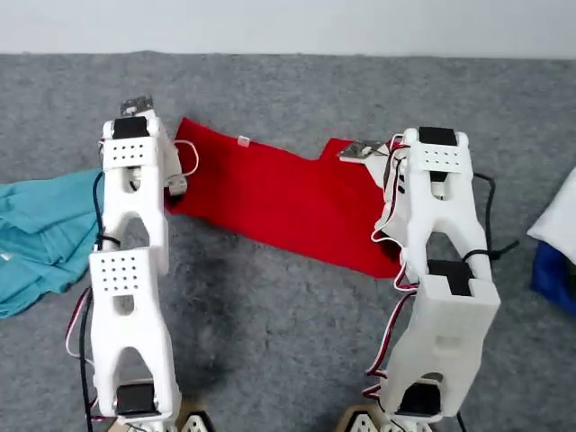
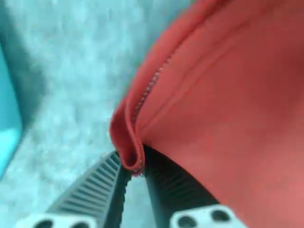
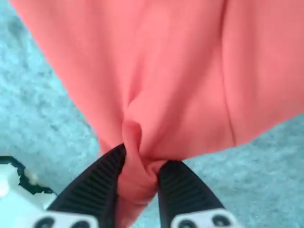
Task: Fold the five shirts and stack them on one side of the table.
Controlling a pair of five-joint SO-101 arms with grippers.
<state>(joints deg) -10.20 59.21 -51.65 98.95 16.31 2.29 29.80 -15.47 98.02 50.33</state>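
Our left gripper (image 2: 133,159) and right gripper (image 3: 141,159) each pinch the red shirt (image 1: 279,198); we should carry both ends evenly, cloth taut, so the fold lands straight.

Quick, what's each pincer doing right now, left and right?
Left pincer: closed on the red shirt, at its stitched edge.
Right pincer: closed on a bunched fold of the red shirt.

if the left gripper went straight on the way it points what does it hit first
The red shirt: the left gripper is shut on its hemmed edge, so that cloth comes first. Past the fold it would probably meet the grey table cover, though depth is unclear.
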